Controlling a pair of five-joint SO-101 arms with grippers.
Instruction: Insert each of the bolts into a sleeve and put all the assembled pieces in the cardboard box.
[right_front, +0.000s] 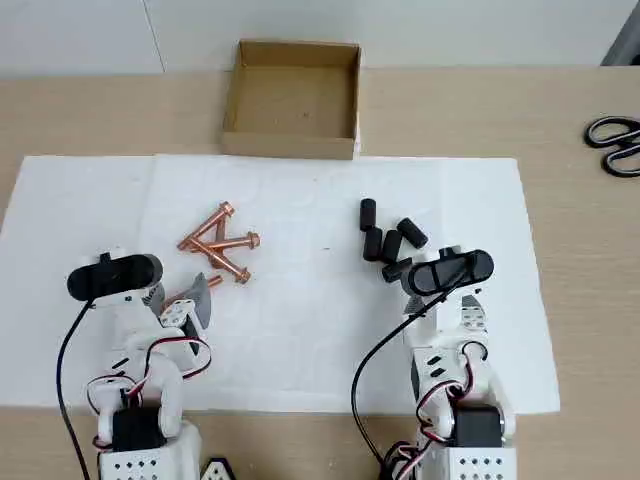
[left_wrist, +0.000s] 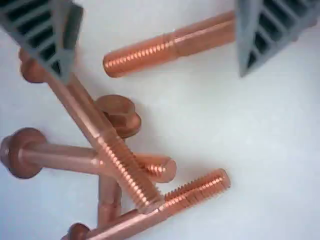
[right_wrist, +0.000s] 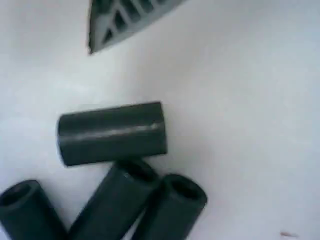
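Several copper bolts (right_front: 220, 248) lie crossed in a pile on the left half of the white sheet. One bolt (left_wrist: 170, 44) lies apart from the pile, between the grey fingers (left_wrist: 47, 32) of my left gripper (right_front: 178, 298), which is open and hangs low over it. Several black sleeves (right_front: 388, 240) lie clustered on the right half. My right arm (right_front: 450, 340) is just in front of them. One of its fingers (right_wrist: 125, 20) hangs beside the nearest sleeve (right_wrist: 112, 132) with bare paper around its tip. The cardboard box (right_front: 238, 95) stands open at the back.
The white sheet (right_front: 300, 340) covers the wooden table in front of the box. Black scissors (right_front: 615, 143) lie at the far right edge. Bare sheet separates the bolts from the sleeves.
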